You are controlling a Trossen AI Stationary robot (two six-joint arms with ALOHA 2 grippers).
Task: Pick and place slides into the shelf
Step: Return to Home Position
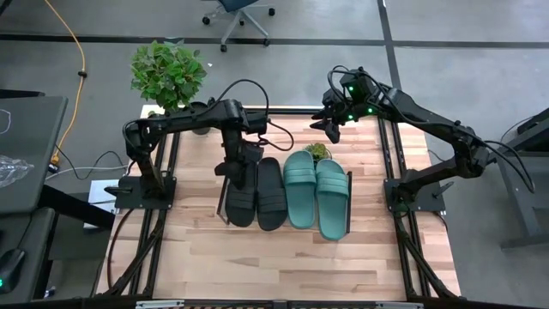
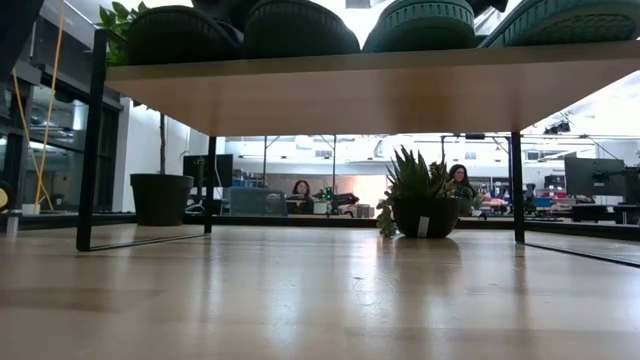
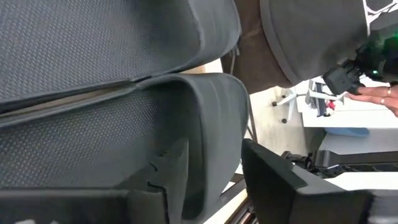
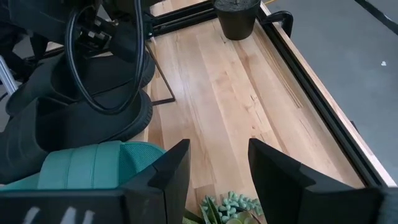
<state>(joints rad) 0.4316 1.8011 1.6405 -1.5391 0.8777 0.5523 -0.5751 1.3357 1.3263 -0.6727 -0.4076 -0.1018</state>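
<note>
All four slides lie side by side on the shelf's (image 2: 350, 95) plank top: two black slides (image 1: 242, 196) (image 1: 271, 196) on the left and two teal ones (image 1: 300, 190) (image 1: 332, 199) on the right. Their ends show above the plank in the low view (image 2: 300, 25). My left gripper (image 1: 236, 167) is open at the strap of the leftmost black slide (image 3: 124, 143), one finger on each side of the strap's edge. My right gripper (image 1: 331, 130) is open and empty, raised beyond the teal slides near the table's far edge. My left gripper's fingers (image 3: 273, 180) stand either side of the black slide's strap. A thin gap shows between the strap and one finger. Whether the other finger (image 3: 171, 171) touches it, I cannot tell. The slide lies flat on the shelf.
A small succulent pot (image 1: 318, 153) stands just beyond the teal slides; it also shows under the shelf (image 2: 425, 210). A large leafy plant (image 1: 167, 73) in a black pot (image 2: 160, 197) stands at the far left corner. Bare tabletop (image 1: 283, 266) lies on the near side. People sit in the room behind.
</note>
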